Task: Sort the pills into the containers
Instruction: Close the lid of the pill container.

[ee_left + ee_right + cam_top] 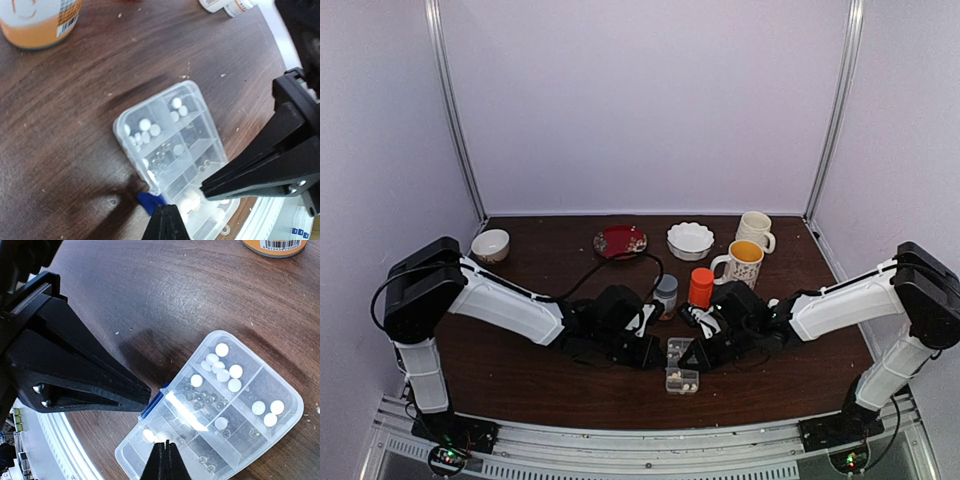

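The left gripper (165, 215) is hovering with its fingers pressed together, nothing between them, its tip just beside the one blue latch (150, 201) of the pill box (165, 135). The right gripper (163, 452) is likewise squeezing its fingers together on nothing, its tip over the middle of the pill box. The pills (222, 371) are lying inside the box's compartments (250, 390): about seven white ones are crowding one corner compartment and three are sitting in the neighbouring corner one. Just beyond the pill box one grey-capped bottle (666, 293) and one orange bottle (701, 287) are standing. Farther behind it two mugs (743, 263), two bowls (690, 240) and one red plate (620, 241) are resting on the table (520, 370).
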